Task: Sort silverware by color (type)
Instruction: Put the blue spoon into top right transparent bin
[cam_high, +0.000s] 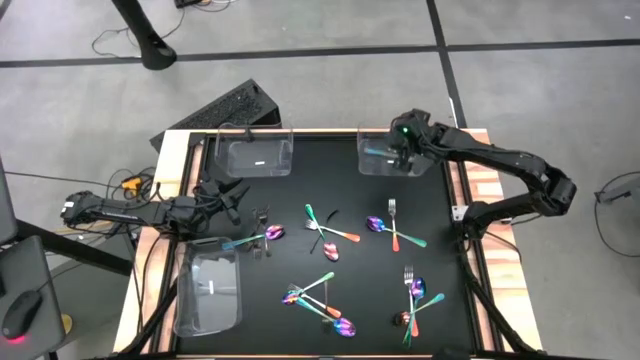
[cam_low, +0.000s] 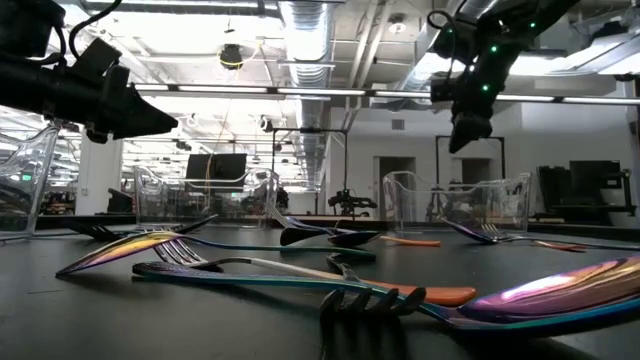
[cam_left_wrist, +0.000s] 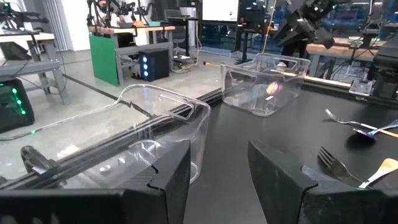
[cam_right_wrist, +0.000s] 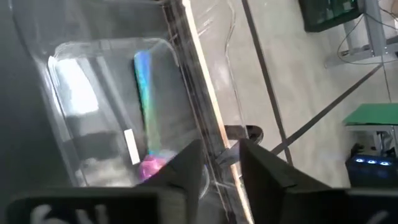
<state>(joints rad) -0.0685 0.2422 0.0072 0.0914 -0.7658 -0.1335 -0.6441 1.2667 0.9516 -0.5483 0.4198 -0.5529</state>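
Silverware lies scattered on the black table: iridescent and coppery forks and spoons near the middle (cam_high: 325, 235), to the right (cam_high: 395, 230) and towards the front (cam_high: 320, 300). My right gripper (cam_high: 405, 152) hovers open over the back right clear tray (cam_high: 372, 168). One iridescent piece (cam_right_wrist: 144, 81) lies inside that tray (cam_right_wrist: 81, 124), free of the right gripper (cam_right_wrist: 221, 168). My left gripper (cam_high: 235, 200) is open and empty at the table's left, near a fork and spoon (cam_high: 260, 238). In the left wrist view, nothing sits between the left gripper's (cam_left_wrist: 217, 174) fingers.
A clear tray (cam_high: 258, 160) stands at the back left and another (cam_high: 207, 295) at the front left. A wooden border (cam_high: 170, 160) edges the table. Forks and a spoon (cam_low: 300, 270) lie close in the low view.
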